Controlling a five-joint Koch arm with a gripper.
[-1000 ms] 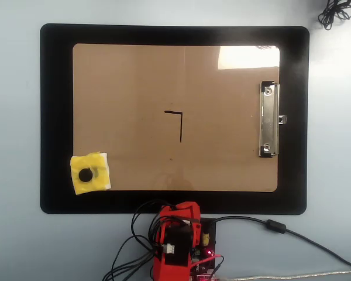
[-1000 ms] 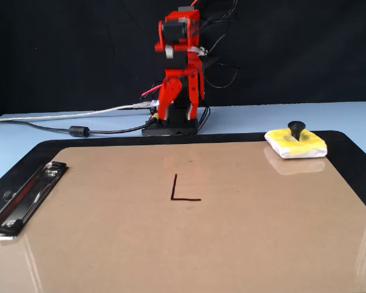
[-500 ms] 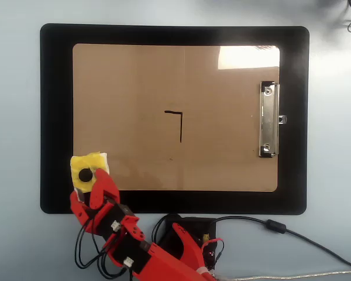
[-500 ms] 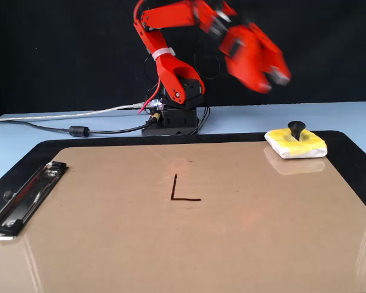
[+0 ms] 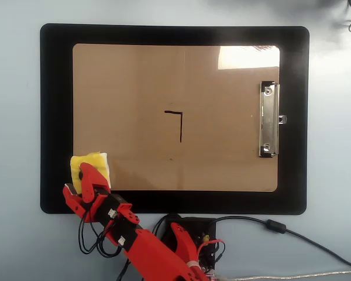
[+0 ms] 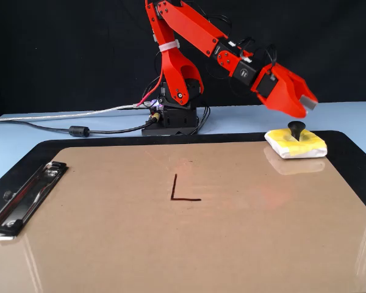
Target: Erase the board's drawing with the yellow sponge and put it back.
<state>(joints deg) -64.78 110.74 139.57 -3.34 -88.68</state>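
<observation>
The red plastic jaws (image 6: 300, 105) hang just above the yellow sponge (image 6: 296, 144), not touching it in the fixed view; their tips point down toward the sponge's black round knob (image 6: 297, 129). From overhead the jaws (image 5: 83, 175) cover that knob and much of the sponge (image 5: 92, 162). Two red fingers show side by side with a small gap between them, so they look partly spread and hold nothing, though how wide they stand cannot be told exactly.

The sponge is a small soft square, bright yellow on top with a white layer at its edge. It sits directly below the jaws, at a corner of the board (image 5: 134, 88), partly on the black mat (image 5: 55, 117).

The board is a smooth brown clipboard with rounded corners, glossy enough to reflect light. Its silver metal clip (image 5: 268, 119) lies at the short edge far from the jaws. The drawing (image 5: 176, 123), a thin black right-angled marker line, sits mid-board, well apart from the jaws. The mat lies on a pale blue table (image 5: 11, 117).
</observation>
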